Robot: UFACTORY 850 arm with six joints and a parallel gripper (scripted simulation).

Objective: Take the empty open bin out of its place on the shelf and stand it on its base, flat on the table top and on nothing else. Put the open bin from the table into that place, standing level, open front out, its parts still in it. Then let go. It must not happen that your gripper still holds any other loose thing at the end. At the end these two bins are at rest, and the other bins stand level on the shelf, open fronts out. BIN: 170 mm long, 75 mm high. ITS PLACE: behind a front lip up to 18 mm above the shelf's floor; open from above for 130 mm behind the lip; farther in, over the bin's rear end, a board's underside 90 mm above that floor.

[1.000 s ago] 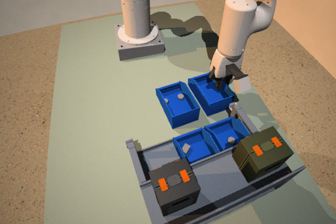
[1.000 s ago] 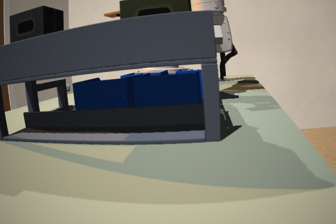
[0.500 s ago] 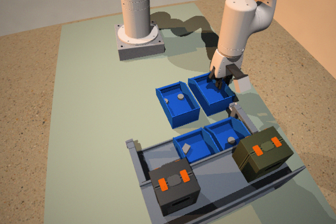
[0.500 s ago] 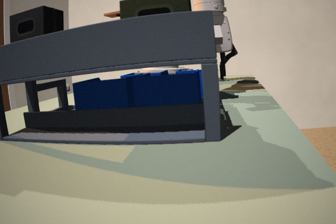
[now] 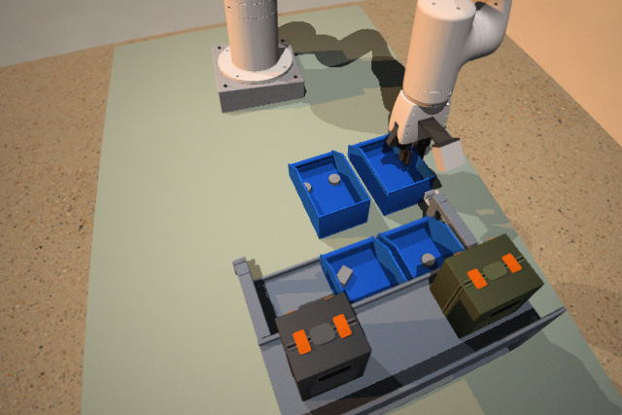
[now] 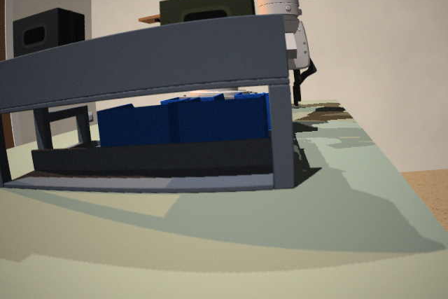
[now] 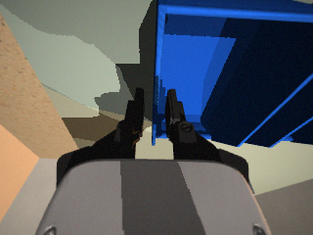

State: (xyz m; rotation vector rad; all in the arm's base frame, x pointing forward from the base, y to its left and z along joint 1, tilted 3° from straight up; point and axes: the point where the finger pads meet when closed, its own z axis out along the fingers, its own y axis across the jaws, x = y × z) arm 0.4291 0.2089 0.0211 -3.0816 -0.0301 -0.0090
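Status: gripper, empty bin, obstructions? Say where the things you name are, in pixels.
Gripper (image 5: 405, 161) (image 7: 155, 99) part-open, holding nothing, fingers astride side wall of empty bin (image 5: 397, 174) (image 7: 186, 64). Empty bin on table beside parts bin (image 5: 328, 196). Shelf place open; dark case (image 5: 321, 334) (image 6: 36, 33) behind it.

Two blue open bins on the table, upright: one empty (image 5: 389, 169) (image 7: 188, 64), one holding grey parts (image 5: 328, 194).
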